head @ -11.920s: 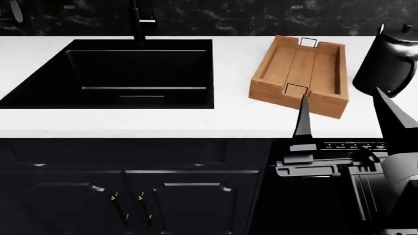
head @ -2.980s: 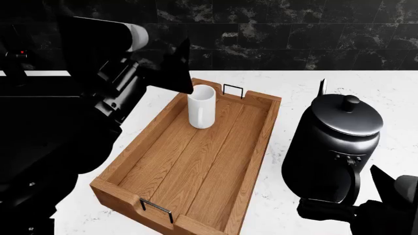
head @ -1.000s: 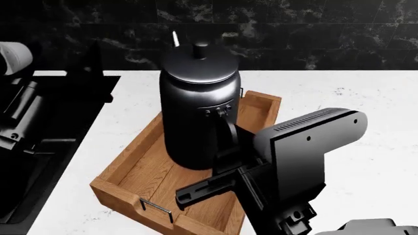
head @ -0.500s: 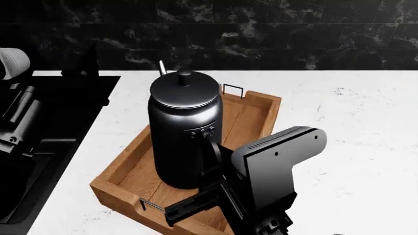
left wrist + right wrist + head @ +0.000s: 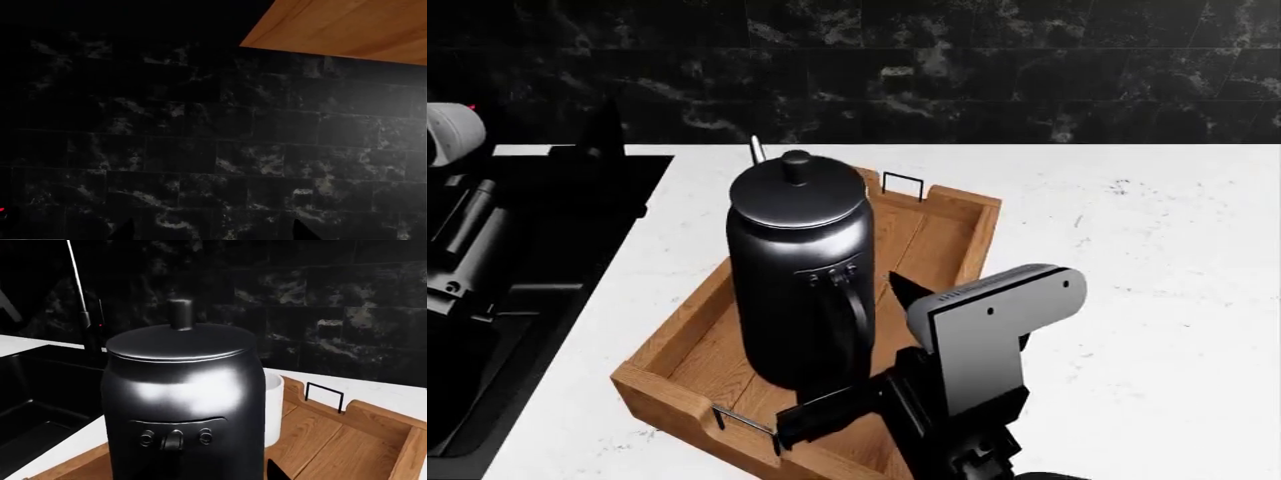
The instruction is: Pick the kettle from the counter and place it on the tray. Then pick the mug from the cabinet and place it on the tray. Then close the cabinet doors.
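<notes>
While the kettle point(image 5: 798, 285) stands upright inside the tray point(image 5: 950, 250), its base on the plank floor toward the tray's near end, the right end effector point(image 5: 874, 345) sits close behind its loop handle, one dark finger point(image 5: 905, 290) rising beside the handle and another reaching along the tray's near rim; whether it grips the handle cannot be told from these views. The tray lies at an angle on the white counter point(image 5: 1148, 260), near the counter's left edge where the black sink point(image 5: 521, 270) begins, with a wire handle point(image 5: 902, 184) at its far end and another at the near end. In the right wrist view the mug point(image 5: 273, 409) shows as a white sliver just behind the kettle, inside the tray toward its far end, mostly hidden by the kettle's body. The left arm point(image 5: 461, 215) hangs over the sink, well apart from the tray. In the left wrist view only the two tips of the left end effector point(image 5: 212, 231) show, spread wide apart, before a dark tiled wall point(image 5: 200, 150).
</notes>
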Controlling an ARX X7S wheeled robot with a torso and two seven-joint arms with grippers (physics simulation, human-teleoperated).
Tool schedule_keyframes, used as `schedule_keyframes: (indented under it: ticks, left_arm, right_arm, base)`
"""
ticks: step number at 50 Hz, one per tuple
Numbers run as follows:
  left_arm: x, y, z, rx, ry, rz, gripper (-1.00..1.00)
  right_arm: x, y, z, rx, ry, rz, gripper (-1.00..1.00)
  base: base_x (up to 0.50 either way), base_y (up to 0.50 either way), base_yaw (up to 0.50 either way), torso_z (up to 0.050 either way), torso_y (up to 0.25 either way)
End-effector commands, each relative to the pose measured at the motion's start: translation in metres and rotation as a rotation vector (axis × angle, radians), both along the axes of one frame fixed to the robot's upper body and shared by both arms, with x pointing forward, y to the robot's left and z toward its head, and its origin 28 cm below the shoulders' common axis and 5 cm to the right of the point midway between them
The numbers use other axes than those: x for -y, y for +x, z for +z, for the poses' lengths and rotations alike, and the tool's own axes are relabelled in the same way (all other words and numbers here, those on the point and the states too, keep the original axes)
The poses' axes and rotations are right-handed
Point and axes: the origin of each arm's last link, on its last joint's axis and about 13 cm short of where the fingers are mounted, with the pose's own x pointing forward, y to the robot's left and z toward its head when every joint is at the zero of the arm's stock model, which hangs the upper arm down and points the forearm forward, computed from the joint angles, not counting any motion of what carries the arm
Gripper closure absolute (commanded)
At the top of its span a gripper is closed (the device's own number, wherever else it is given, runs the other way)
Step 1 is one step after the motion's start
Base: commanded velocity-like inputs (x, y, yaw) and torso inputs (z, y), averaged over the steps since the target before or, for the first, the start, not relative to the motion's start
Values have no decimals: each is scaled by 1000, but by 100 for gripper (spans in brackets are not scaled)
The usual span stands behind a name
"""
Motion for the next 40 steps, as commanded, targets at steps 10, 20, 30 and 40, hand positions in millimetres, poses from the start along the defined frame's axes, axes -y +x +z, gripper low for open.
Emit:
schedule_keyframes:
  ticks: [10,20,30,40]
  left_arm:
    - [-1,-1,1,1,-11,5,-100]
    - [0,-3,3,7,-9,2,-100]
    - [5,-14,11,40,-1,-26,-100]
    - [19,-58,41,251,33,-36,-100]
  right_arm:
    - [6,-12,4,3,-23,1,-100]
    - [22,-42,54,221,18,-41,-100]
    - [40,-40,74,317,42,-111,-100]
    - [69,-35,91,509,-8,-336,-100]
  base:
    - [0,0,0,0,0]
    - [0,0,0,0,0]
    - [0,0,0,0,0]
    - [0,0,0,0,0]
